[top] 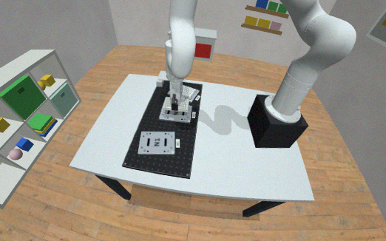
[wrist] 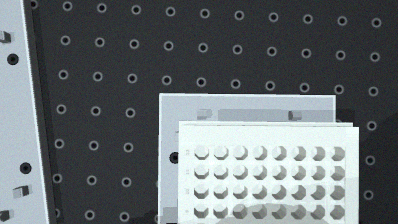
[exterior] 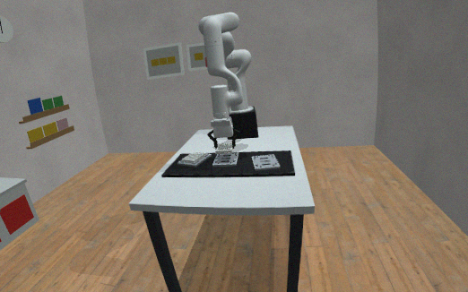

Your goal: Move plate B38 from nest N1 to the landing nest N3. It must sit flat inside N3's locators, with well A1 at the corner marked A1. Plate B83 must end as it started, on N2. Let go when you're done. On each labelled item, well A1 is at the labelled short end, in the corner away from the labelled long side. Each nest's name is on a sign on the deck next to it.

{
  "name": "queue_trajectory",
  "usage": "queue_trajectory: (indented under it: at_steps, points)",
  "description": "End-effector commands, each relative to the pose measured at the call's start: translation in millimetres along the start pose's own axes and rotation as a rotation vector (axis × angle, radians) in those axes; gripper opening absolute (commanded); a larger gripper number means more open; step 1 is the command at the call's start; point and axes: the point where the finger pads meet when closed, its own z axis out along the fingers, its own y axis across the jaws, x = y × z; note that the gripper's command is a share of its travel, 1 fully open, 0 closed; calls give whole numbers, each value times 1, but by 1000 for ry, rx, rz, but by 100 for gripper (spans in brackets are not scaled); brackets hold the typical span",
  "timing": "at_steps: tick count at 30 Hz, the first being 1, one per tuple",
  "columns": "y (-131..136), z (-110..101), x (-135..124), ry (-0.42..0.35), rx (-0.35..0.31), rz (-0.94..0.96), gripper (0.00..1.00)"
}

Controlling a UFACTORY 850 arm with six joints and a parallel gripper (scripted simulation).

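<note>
While plate B38 (wrist: 268, 172) hangs clamped in the gripper (top: 174, 105) above the middle nest (top: 175, 117) — prob. N3, its sign is too small to read — N1 (top: 157, 143) lies bare near the front of the deck. The plate looks like a rigid, light moulded well plate w/ smooth side walls, so I'd judge it slippery rather than fragile; the hold across its width, jaws spread wide on the side walls, seems the right one, and it must stay level to drop inside the locators. In the wrist view the plate hides most of the grey nest below; its far edge w/ two small locator blocks shows past the plate's rim. Just beyond, plate B83 (top: 187, 92) sits on its own nest, close by — the main thing to avoid nudging. The black perforated deck (top: 153, 163) rests on the white table (top: 238, 166); the arm's black pedestal (top: 260, 137) stands well apart.
</note>
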Motion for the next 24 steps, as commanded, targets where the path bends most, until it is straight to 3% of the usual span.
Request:
queue_trajectory:
  at_steps: [1, 24]
  points:
    - [0, 7, 1, 3, -3, 0, 0]
    - [0, 36, 1, 3, -3, 0, 0]
